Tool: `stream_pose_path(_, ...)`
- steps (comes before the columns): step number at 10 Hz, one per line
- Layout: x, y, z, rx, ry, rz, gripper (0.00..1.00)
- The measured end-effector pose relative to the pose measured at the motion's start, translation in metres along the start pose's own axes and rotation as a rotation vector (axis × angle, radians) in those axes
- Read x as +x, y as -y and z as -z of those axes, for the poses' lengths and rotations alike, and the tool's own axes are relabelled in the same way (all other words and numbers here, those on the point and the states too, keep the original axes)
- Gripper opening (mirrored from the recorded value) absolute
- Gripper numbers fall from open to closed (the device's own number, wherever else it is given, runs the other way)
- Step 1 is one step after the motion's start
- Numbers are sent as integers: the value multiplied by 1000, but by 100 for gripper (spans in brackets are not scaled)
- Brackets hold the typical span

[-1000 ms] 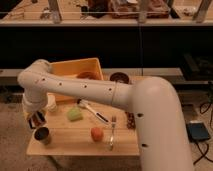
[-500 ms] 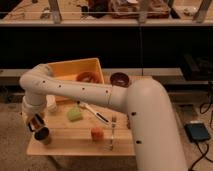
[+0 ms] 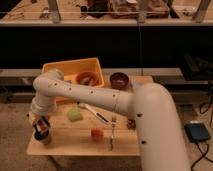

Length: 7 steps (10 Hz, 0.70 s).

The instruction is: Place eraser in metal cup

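Hanging over the front left corner of the table (image 3: 75,142), our gripper (image 3: 41,129) points down with its jaws closed on the eraser (image 3: 42,129), a small dark block with a reddish stripe showing between the fingers. Just under it, at the table's left edge, stands the cup (image 3: 43,138), grey and partly hidden by the gripper; we cannot tell whether the eraser touches its rim or sits slightly above it. Right of the cup, toward the middle of the table, we see a pale green block (image 3: 75,115), and behind that, at the back of the table, a yellow bin (image 3: 60,70) with a brown bowl-like thing (image 3: 87,78) inside. Right of the green block a dark-handled utensil (image 3: 96,114) lies slanted, and nearer the front edge sits an orange-red cube (image 3: 96,134). Just right of the cube a fork (image 3: 112,134) lies lengthwise toward the front. At the back right of the table stands a maroon bowl (image 3: 120,80). Our arm (image 3: 115,102) sweeps across the table from the right, covering its right end.
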Motion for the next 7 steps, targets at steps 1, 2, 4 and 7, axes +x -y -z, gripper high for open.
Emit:
stream_pose_path(1,0,0,0,0,-1,0,0)
stream_pose_path(2,0,1,0,0,0,2,0)
stream_pose_path(4,0,0,0,3,0,-1,0)
stream_pose_path(7,-9,-10,-14,59,14,1,0)
